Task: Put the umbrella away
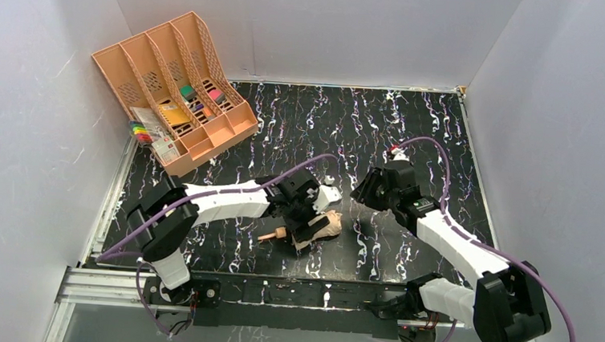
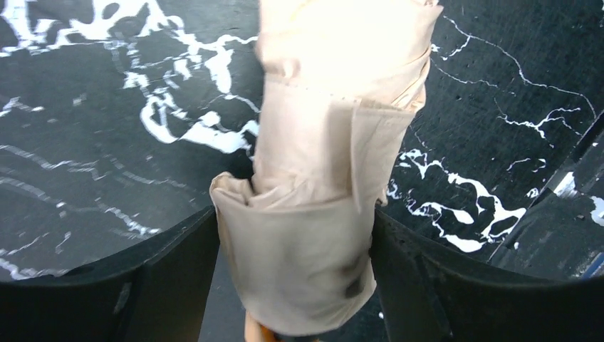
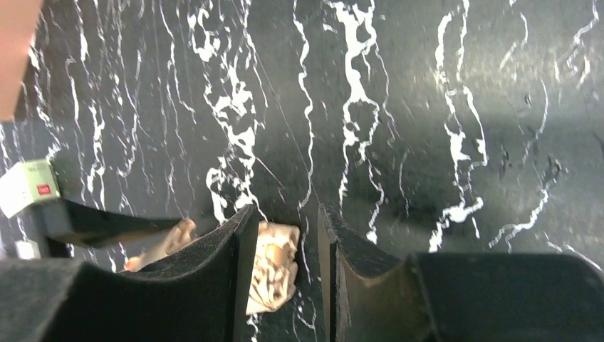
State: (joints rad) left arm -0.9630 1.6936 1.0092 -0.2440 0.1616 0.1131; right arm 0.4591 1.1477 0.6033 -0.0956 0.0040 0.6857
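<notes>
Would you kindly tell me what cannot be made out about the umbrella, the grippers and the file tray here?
Top view: the left gripper covers most of the umbrella; the contents of the file tray are too small to identify.
Left wrist view: the bottom edge cuts off the handle; whether the fingers press the fabric is unclear.
Right wrist view: the right gripper hides most of the umbrella behind its own finger.

A black counter [image 1: 415,130] veined with white marbling fills the middle of the scene. Plain white walls [image 1: 333,28] rise behind the counter and on both its sides. A silver metal rail [image 1: 114,287] runs along the counter's near edge. A peach-orange divided file tray [image 1: 221,137] sits at the counter's far left corner. The light is soft and even.
</notes>
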